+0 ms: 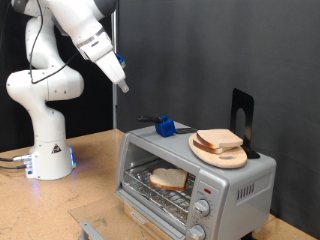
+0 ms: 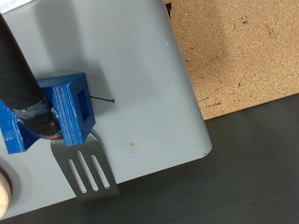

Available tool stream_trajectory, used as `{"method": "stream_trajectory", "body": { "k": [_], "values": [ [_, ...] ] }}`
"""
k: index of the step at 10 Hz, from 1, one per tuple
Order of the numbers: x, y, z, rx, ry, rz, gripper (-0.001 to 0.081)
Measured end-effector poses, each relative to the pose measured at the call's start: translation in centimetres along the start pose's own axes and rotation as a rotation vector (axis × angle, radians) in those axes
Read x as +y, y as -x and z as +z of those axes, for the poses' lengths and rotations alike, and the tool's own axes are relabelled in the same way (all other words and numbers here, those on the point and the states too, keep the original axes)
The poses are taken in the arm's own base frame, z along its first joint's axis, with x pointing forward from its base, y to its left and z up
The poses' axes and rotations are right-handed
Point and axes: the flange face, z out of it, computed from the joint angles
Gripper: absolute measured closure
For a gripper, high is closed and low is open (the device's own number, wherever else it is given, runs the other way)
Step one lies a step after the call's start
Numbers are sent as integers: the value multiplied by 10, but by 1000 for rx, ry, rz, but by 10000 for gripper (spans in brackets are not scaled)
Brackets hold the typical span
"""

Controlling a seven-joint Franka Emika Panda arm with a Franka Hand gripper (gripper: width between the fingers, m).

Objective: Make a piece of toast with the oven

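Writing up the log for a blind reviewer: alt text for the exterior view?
White robot arm's gripper hangs in the air above a boxy silver toaster oven, holding nothing. One bread slice lies on the rack inside; more sit on a round wooden board on top.

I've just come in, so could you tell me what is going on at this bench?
A robot arm is making toast with a silver toaster oven. One slice of bread already lies on the rack inside, and more slices sit on a round wooden board on top. The gripper hangs in the air above the oven, holding nothing, over a black-handled spatula.
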Motion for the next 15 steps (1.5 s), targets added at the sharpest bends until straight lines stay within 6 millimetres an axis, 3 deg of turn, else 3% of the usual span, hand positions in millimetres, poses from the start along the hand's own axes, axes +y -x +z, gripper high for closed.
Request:
{"method": "stream_trajectory", "body": {
  "k": [8,9,11,12,15],
  "values": [
    [96,57,-42,74,-158,118,0],
    [96,56,-41,80,-145,116,0],
    [82,68,-32,-60,-308,208,0],
    [85,74,-33,-105,-397,278,0],
    [122,96,-36,-236,-625,519,0]
  ]
}}
